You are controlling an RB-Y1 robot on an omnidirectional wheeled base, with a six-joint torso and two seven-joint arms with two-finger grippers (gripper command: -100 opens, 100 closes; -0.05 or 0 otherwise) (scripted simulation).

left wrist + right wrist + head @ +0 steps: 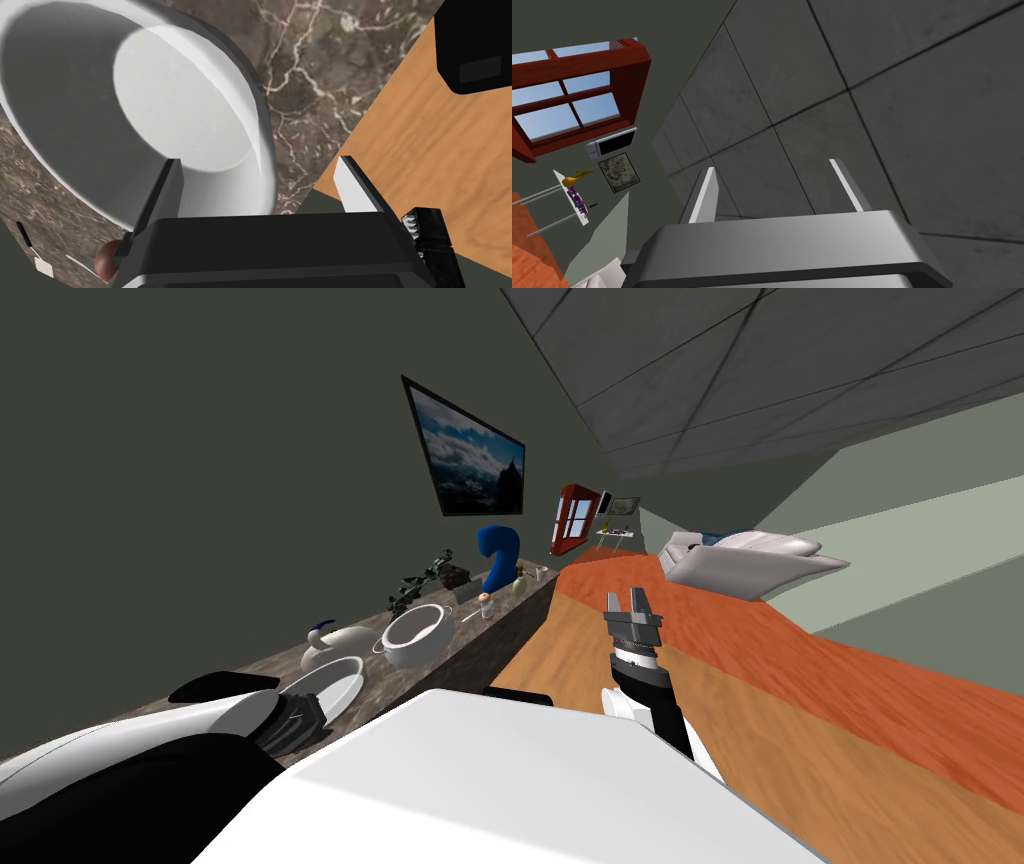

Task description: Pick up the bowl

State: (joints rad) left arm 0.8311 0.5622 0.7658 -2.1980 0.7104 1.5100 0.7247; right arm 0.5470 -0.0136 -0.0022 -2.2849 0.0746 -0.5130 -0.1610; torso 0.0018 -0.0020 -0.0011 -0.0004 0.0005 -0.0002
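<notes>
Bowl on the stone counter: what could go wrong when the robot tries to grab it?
The left tool is open with the rim of the white bowl between its fingers; that smooth, sloping wall might slip out when it shuts. The bowl sits near the edge of the counter, so a nudge could slide it onto the wooden floor. A white pot stands nearby; a lift might bump it.

Plain white bowl (175,115), wide, flat-bottomed and empty; stands upright on the brown, white-veined countertop (310,65), close to its front edge.
</notes>
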